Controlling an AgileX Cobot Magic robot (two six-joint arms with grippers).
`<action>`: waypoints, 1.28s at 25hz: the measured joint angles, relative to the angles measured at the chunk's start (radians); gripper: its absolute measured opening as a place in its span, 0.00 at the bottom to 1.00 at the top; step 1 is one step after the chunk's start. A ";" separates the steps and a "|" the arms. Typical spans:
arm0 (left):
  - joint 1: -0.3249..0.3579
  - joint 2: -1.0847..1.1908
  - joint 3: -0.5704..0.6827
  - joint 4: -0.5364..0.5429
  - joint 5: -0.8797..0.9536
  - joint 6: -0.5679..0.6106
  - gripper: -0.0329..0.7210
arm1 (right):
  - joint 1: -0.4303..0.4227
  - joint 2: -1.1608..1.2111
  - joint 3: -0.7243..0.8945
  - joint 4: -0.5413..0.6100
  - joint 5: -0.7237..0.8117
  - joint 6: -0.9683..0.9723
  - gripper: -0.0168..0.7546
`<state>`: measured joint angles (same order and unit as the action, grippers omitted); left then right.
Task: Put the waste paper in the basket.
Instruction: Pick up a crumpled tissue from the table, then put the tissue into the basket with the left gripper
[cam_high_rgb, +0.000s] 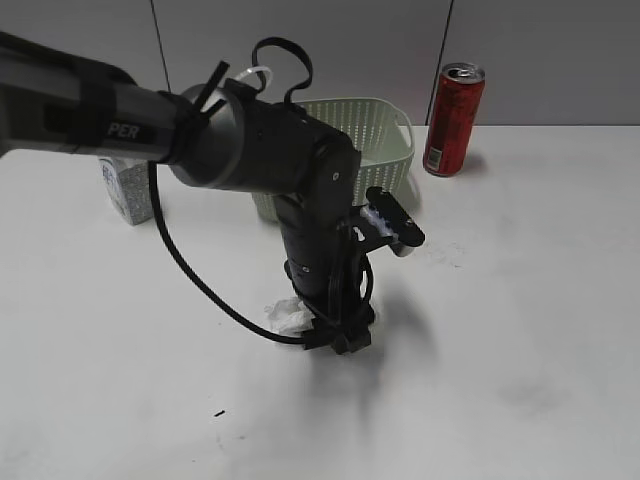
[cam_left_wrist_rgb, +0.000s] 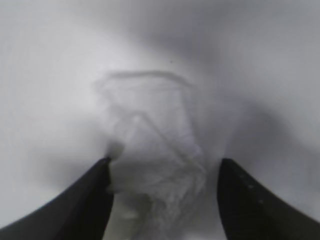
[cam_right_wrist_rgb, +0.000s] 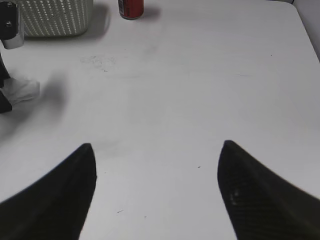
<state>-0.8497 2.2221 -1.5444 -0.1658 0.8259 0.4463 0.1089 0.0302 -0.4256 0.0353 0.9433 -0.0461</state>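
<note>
One crumpled white waste paper wad (cam_high_rgb: 288, 316) lies on the white table in front of the basket (cam_high_rgb: 375, 135), a pale green slotted one at the back. My left gripper (cam_high_rgb: 338, 338) points down at the wad. In the left wrist view the wad (cam_left_wrist_rgb: 150, 135) sits between the open jaws (cam_left_wrist_rgb: 165, 162); the left fingertip touches it and the right one is apart from it. My right gripper (cam_right_wrist_rgb: 157, 145) is open and empty over bare table. Its view shows the wad (cam_right_wrist_rgb: 20, 90) at the far left and the basket (cam_right_wrist_rgb: 55, 17) at the top left. No other wads show.
A tall red drink can (cam_high_rgb: 453, 118) stands right of the basket, also seen in the right wrist view (cam_right_wrist_rgb: 131, 7). A white-and-blue carton (cam_high_rgb: 125, 190) stands at the back left, partly behind the left arm. The table's right edge (cam_right_wrist_rgb: 307, 30) shows in the right wrist view.
</note>
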 joint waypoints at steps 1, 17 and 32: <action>0.000 0.000 0.000 0.000 0.000 0.000 0.57 | 0.000 0.000 0.000 0.000 0.000 0.000 0.76; 0.010 -0.001 -0.444 0.103 0.283 0.000 0.03 | 0.000 0.000 0.000 0.000 0.000 0.001 0.76; 0.240 0.055 -0.569 0.108 -0.123 0.000 0.05 | 0.000 0.000 0.000 -0.001 0.001 0.004 0.76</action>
<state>-0.6101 2.2772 -2.1136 -0.0575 0.7027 0.4463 0.1089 0.0302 -0.4256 0.0342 0.9441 -0.0424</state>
